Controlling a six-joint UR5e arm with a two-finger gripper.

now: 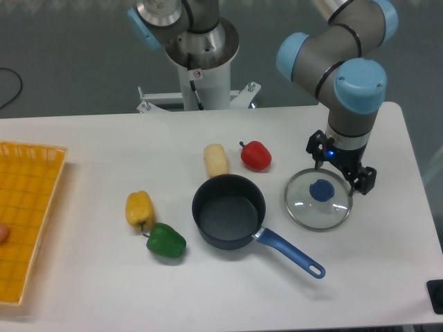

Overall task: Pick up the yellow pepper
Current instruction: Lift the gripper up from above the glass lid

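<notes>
Black two-finger gripper (341, 175) hanging over the upper right rim of the round glass lid (318, 200) with blue knob; fingers (365, 181) spread apart, gripping nothing, seeming to hover rather than touch the lid. Lid lying flat on the white table (83, 138).

Left of the fingers, just past the lid: dark round saucepan (229, 211), its blue handle running down toward the near right. Up-right of the pan, a glossy red bell pepper (255, 155), and beside it a pale cream-yellow cylindrical item (216, 160).

Well away to the left of the fingers, beyond the pan: small glossy deep-yellow bell pepper (139, 209), sitting on the table, untouched. Glossy green bell pepper (166, 241) sitting just below and right of it, nearly touching.

Farthest left: orange plastic lattice basket (24, 221) at the table edge
</notes>
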